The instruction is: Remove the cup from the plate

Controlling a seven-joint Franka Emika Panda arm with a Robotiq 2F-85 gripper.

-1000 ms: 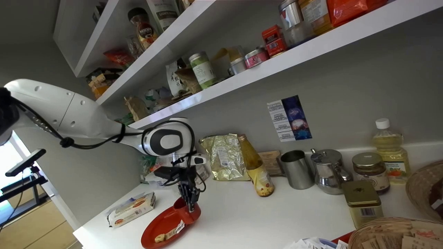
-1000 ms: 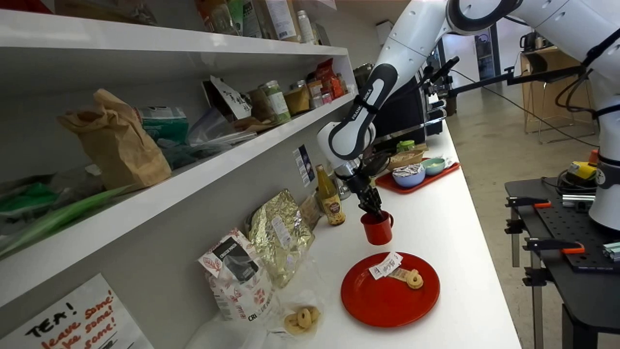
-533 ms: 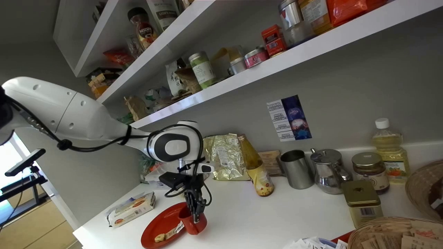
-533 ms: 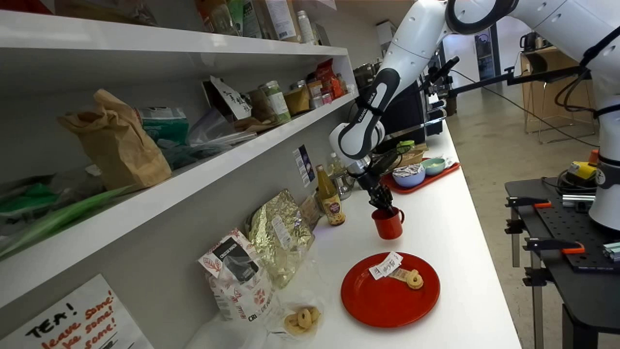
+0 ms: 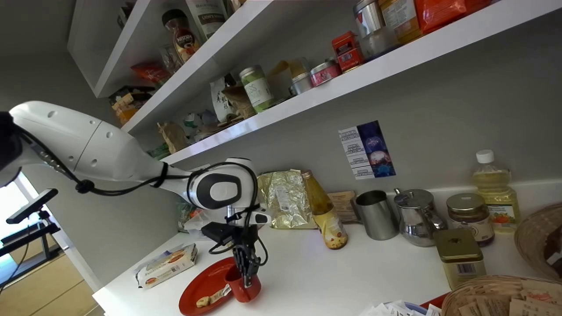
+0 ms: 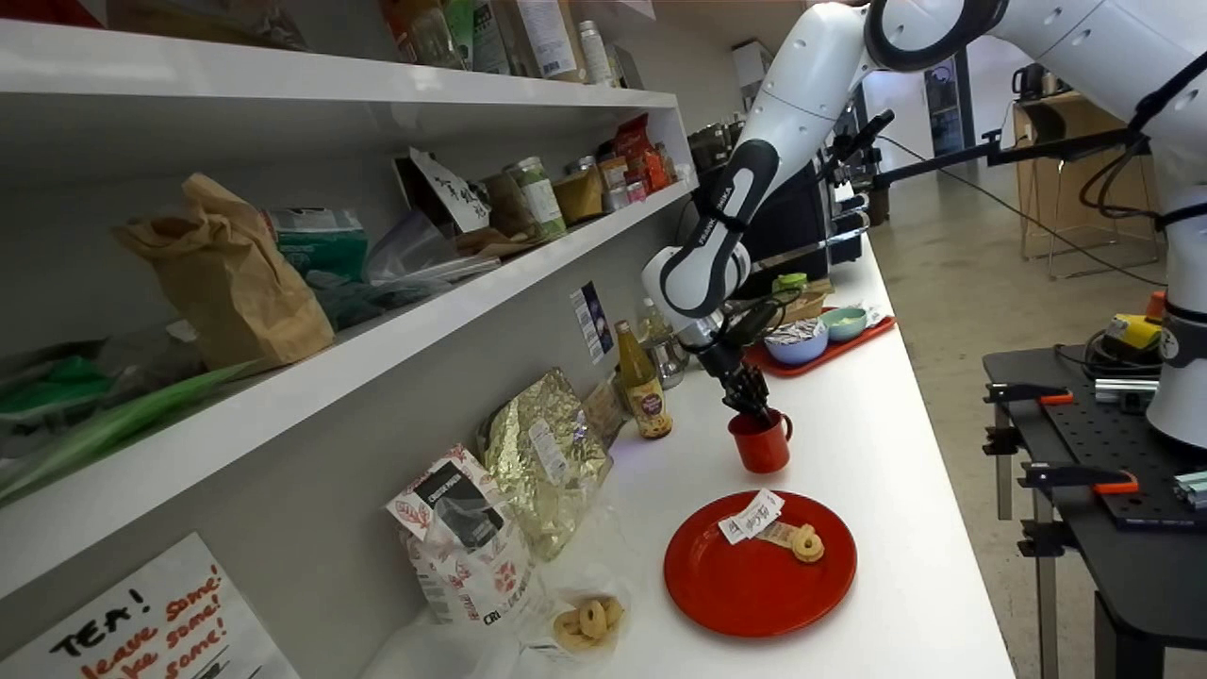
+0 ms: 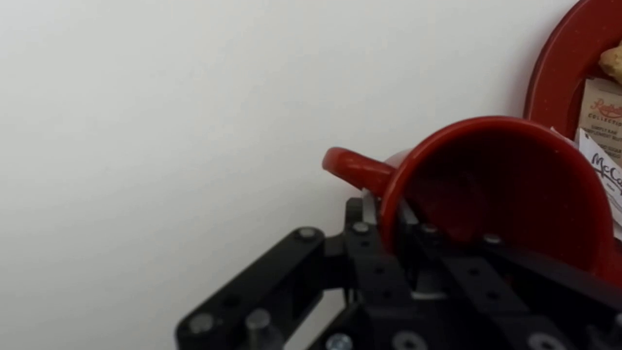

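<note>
Just beside the plate [image 6: 726,594]: we see the cup [image 7: 495,184] below the gripper [image 7: 388,211], its wall pinched between the fingers [image 7: 369,209], one inside, one outside.

Kitchen area. In an exterior view, above the fingers [image 5: 248,274], a glossy white shelf [image 5: 417,55] carries a cylindrical green jar [image 5: 257,91] with a white label; right of the fingers, on the flat white counter [image 5: 316,276], stand a tapered stainless-steel jug [image 5: 376,217], a lidded, spouted stainless-steel pot [image 5: 412,215] and a clear, white-capped bottle [image 5: 496,188] of yellow liquid. Left of the fingers in an exterior view, a white paper sign [image 6: 113,613] reads "TEA! leave some!" in black and red handwriting.
</note>
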